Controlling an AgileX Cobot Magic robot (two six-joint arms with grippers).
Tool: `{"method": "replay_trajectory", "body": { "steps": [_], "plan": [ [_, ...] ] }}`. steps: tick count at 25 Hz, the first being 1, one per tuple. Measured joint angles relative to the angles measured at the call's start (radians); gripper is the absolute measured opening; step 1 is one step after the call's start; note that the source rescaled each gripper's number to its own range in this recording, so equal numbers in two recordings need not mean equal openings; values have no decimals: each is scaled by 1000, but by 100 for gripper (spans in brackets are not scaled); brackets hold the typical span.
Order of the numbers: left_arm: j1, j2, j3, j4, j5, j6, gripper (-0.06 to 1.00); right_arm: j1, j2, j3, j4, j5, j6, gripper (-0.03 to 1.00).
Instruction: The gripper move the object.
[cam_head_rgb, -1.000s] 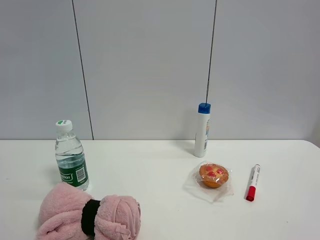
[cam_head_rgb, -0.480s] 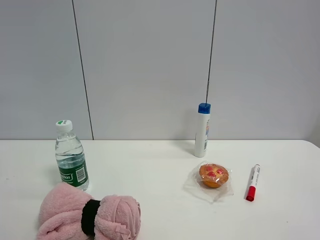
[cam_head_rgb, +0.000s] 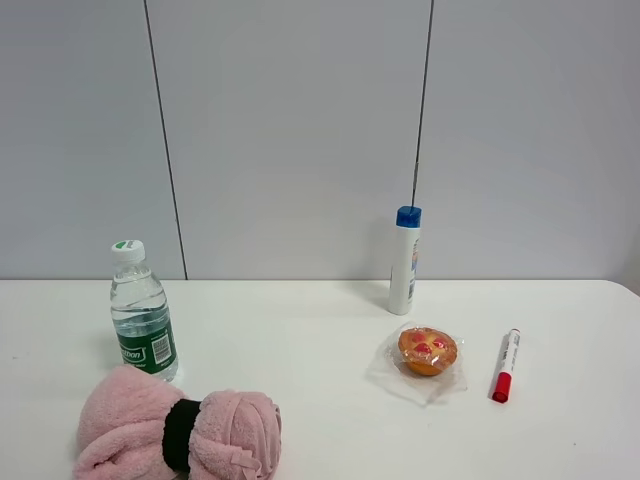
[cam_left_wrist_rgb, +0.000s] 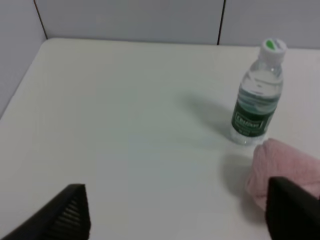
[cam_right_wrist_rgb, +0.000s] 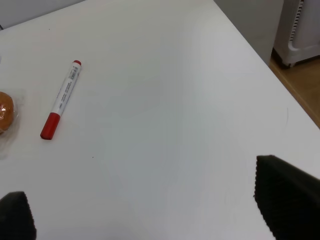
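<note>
My two sets of jaws hang open, the left only partway, and empty above the white bench (cam_head_rgb: 320, 330), neither yet over any object: the left gripper (cam_left_wrist_rgb: 180, 215) looks down on the bench beside the water bottle (cam_left_wrist_rgb: 257, 100), the right gripper (cam_right_wrist_rgb: 150, 220) on bare bench near the red marker (cam_right_wrist_rgb: 61, 100).

Taking the water bottle as landmark and reading near to far in the high view: a rolled pink towel (cam_head_rgb: 175, 428) with a dark band lies just in front of it, touching or almost touching its base. The bottle (cam_head_rgb: 142, 312) itself stands upright with its cap on. Well off to its right sit a wrapped muffin (cam_head_rgb: 427, 352) and, beyond that, the marker (cam_head_rgb: 506, 366) lying flat. Farthest back, right of the bottle and near the wall, stands a white tube with a blue cap (cam_head_rgb: 404, 260).

The task names no particular object, but my left arm is already on the move; the next move calls for choosing a target, likely the towel or bottle on the left or the marker on the right, then descending with jaws aligned across it.

Nothing on the bench has shifted over the past second.
</note>
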Motion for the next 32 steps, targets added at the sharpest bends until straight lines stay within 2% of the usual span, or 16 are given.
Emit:
{"method": "replay_trajectory", "body": {
  "steps": [8,14,17,22,27,32],
  "plan": [
    [0,-28,115,0,-117,5,58,0,0,0,0,0,0,100],
    [0,-29,166,-23,-250,8,58,0,0,0,0,0,0,100],
    [0,-29,176,-28,-272,13,58,0,0,0,0,0,0,100],
    [0,-30,135,-72,-181,28,58,0,0,0,0,0,0,100],
    [0,-30,127,-74,-2,31,58,0,0,0,0,0,0,100],
    [0,-30,139,-53,1,23,58,0,0,0,0,0,0,100]
  ]
}}
